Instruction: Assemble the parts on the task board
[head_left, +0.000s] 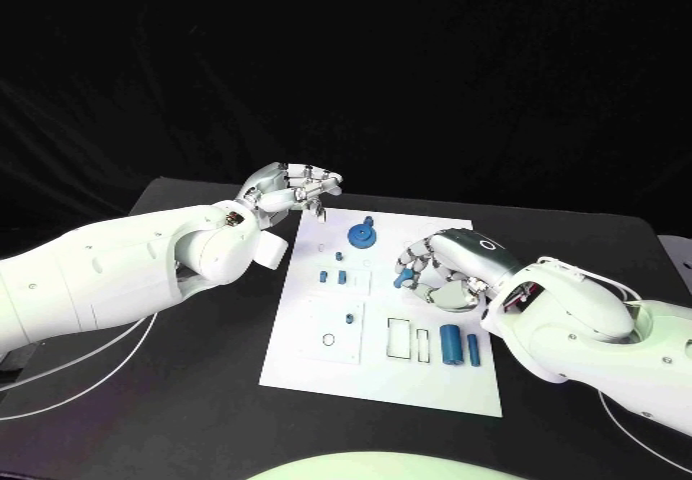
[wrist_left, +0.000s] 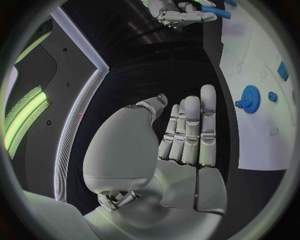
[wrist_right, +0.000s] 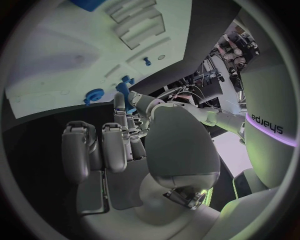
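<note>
The right hand (head_left: 440, 268) moves over the task board (head_left: 310, 350) with a small blue part (head_left: 405, 279) pinched in its fingertips, carrying it across. The left hand (head_left: 293, 188) waits empty at the board's far corner, fingers loosely apart, clear of the blue gear (head_left: 362, 235).

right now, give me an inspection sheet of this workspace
surface: black table, white task board lying flat in the middle.
job's things: blue gear at the board's far end; two blue cylinders lying side by side at the near end; small blue pegs between.
clutter: nothing seen.
hands: left hand off the board's far left corner, holding nothing; right hand over the board's right side, pinching a small blue part.
cables: white cables trailing under the left arm, another by the right arm.
surroundings: black backdrop.
</note>
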